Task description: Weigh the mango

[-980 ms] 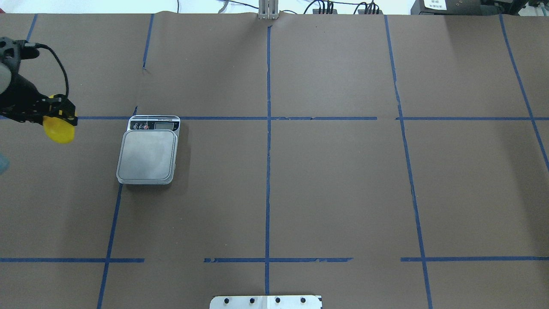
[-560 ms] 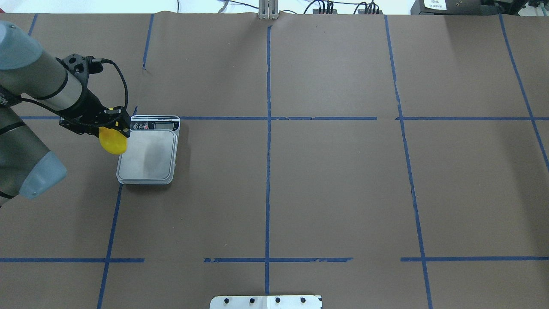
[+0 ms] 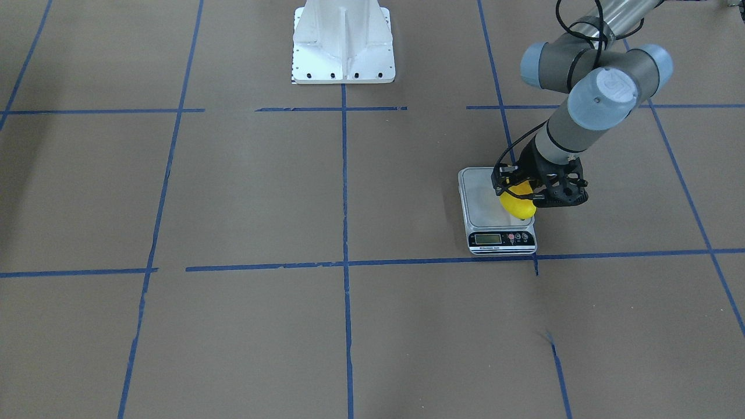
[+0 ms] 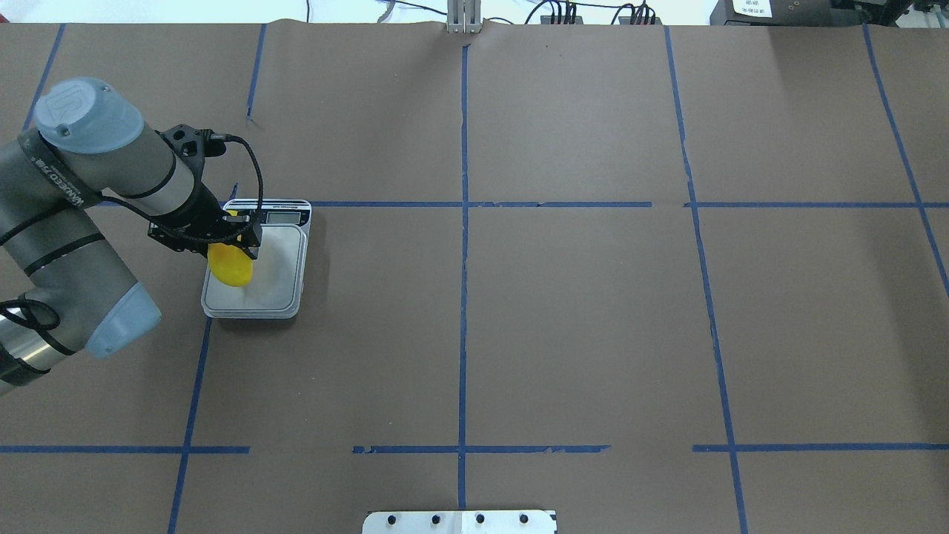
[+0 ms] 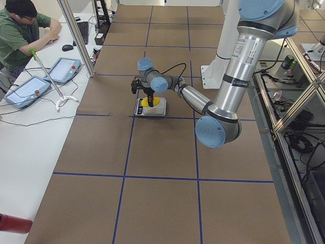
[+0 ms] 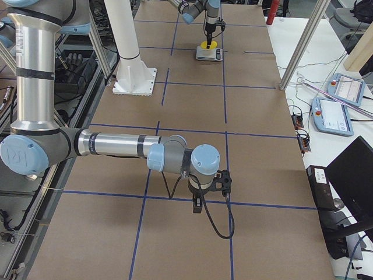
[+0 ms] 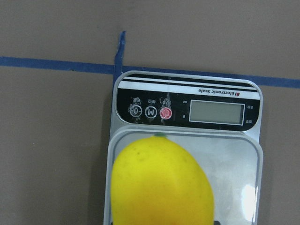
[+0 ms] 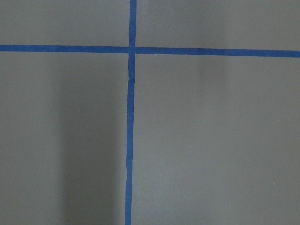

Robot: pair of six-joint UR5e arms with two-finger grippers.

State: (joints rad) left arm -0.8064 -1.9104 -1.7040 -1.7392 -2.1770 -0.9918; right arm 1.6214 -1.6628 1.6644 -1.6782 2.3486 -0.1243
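Observation:
The mango (image 4: pixel 230 268) is smooth and yellow. My left gripper (image 4: pixel 237 248) is shut on its upper end and holds it over the left part of the scale's (image 4: pixel 278 278) steel platform. I cannot tell whether it touches the platform. In the front-facing view the mango (image 3: pixel 517 204) hangs from the left gripper (image 3: pixel 524 196) over the scale (image 3: pixel 486 201). The left wrist view shows the mango (image 7: pixel 159 185) in front of the scale's blank display (image 7: pixel 216 113). My right gripper (image 6: pixel 208 188) shows only in the exterior right view, low over bare table, and I cannot tell whether it is open or shut.
The table is covered in brown paper (image 4: pixel 578 319) with a grid of blue tape lines. The robot's white base (image 3: pixel 343 43) stands at the table's robot-side edge. An operator (image 5: pixel 20 30) sits at a side bench with two teach pendants (image 5: pixel 30 89).
My left arm has carried the mango rightward from over the table left of the scale to over the scale's platform. The scale has not moved.

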